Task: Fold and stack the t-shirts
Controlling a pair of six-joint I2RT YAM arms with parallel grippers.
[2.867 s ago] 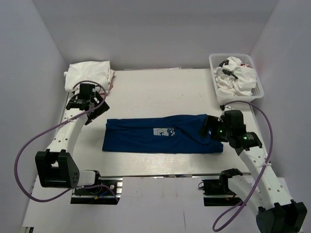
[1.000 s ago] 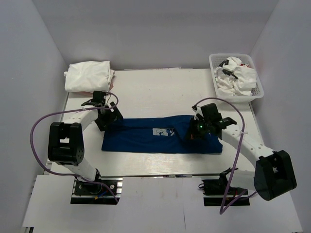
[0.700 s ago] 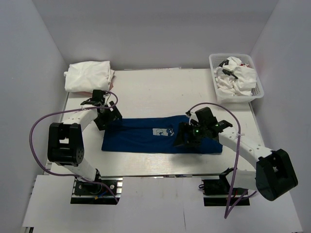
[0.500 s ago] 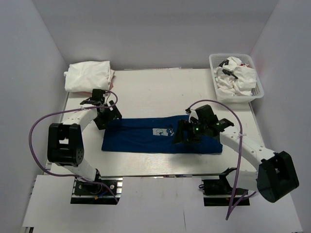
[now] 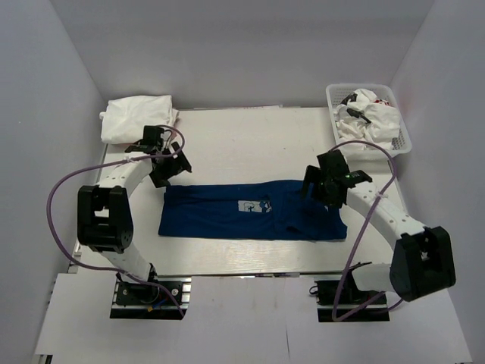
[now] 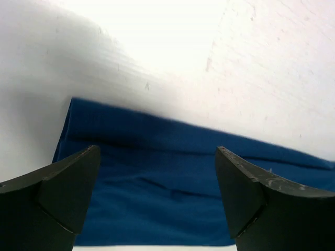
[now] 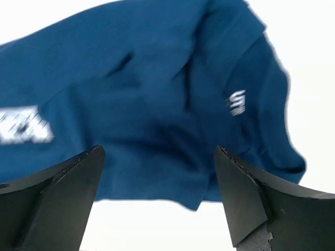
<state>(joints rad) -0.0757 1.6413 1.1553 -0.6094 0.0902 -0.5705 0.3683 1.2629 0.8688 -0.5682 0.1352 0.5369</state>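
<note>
My left tool (image 5: 170,164) and right tool (image 5: 312,184), both spread and empty, bracket the navy t-shirt (image 5: 227,214); its length runs between them.

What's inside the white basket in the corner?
Crumpled white t-shirts fill the white mesh basket, and one shows a dark printed patch. The top cloth hides how many shirts there are and whether anything lies under them.
</note>
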